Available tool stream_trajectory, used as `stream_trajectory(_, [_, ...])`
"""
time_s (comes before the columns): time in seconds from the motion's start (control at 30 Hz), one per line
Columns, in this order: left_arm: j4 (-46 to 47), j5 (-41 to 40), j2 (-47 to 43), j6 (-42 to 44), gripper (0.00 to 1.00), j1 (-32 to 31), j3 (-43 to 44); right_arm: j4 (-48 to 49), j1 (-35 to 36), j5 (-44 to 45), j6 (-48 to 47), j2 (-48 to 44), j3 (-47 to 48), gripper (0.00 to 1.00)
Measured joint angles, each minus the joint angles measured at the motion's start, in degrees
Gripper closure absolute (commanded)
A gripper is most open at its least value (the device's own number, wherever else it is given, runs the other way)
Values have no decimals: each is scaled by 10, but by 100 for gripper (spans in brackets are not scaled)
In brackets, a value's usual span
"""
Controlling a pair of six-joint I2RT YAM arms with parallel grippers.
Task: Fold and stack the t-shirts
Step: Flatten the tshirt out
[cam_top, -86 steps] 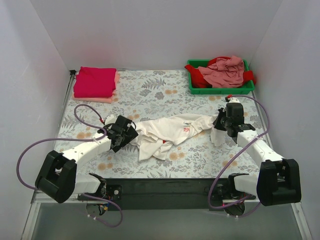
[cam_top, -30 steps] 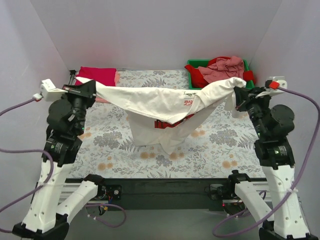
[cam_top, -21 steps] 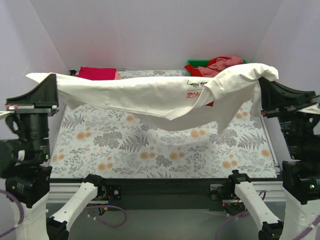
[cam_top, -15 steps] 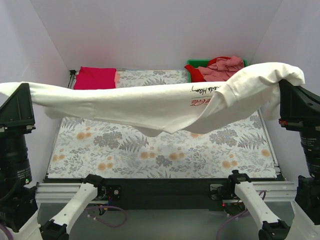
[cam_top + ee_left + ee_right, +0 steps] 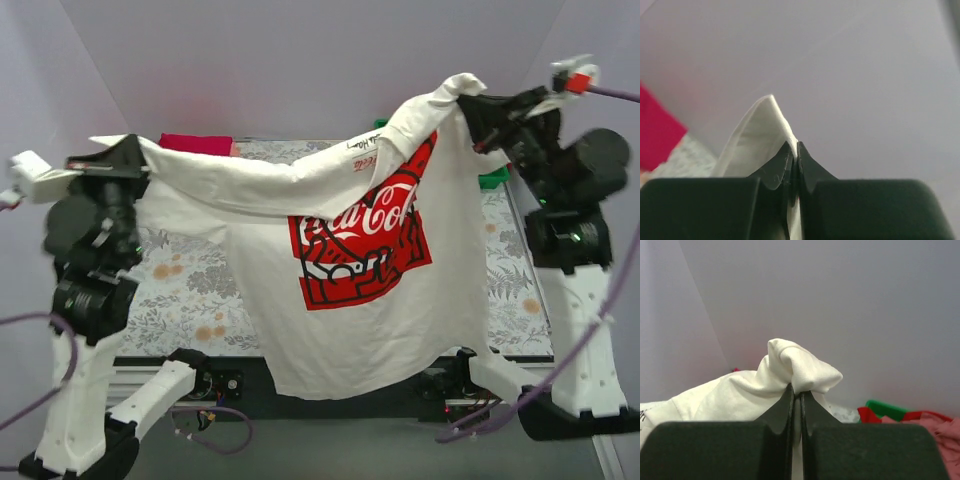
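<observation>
**Holding the white tee aloft, ready to lay it flat**

Pinching one top corner of the white t-shirt, the left end effector has its jaws pressed together on a thin fold of cloth, raised well above the floral worktop. Behind it, at the back left, a folded crimson t-shirt lies on the worktop; I take it for the start of the stack. The white shirt hangs between the arms like a sheet. Its red Coca-Cola print faces the top camera, its upper edge sags and is partly rolled, and its hem hangs low over the near edge. On the right, held about level with its partner, the right end effector is likewise closed on a bunched knot of the other corner. Past it sits the green tray, holding unfolded red and pink t-shirts.

The step in hand looks like spreading this shirt out before folding. The next move calls for opening both end effectors to let the cloth go, so it lands flat on the worktop. The rolled top edge would need levelling first.
</observation>
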Motion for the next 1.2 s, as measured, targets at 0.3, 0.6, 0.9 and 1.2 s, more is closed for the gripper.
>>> stream_trajectory(0.3, [-103,63,301,-117,14,175,-315,52,31,8,9,329,-233,2])
stream_trajectory(0.6, [-83,164,188,-120,10,194,-342,37,40,61,2,278,-315,2])
stream_trajectory(0.9, [31,286,240,-52,9,91,-337,53,42,101,68,62,-588,2])
stream_trajectory(1.2, [72,385,433,99,8,-140,-274,20,35,159,106,-34,-709,2])
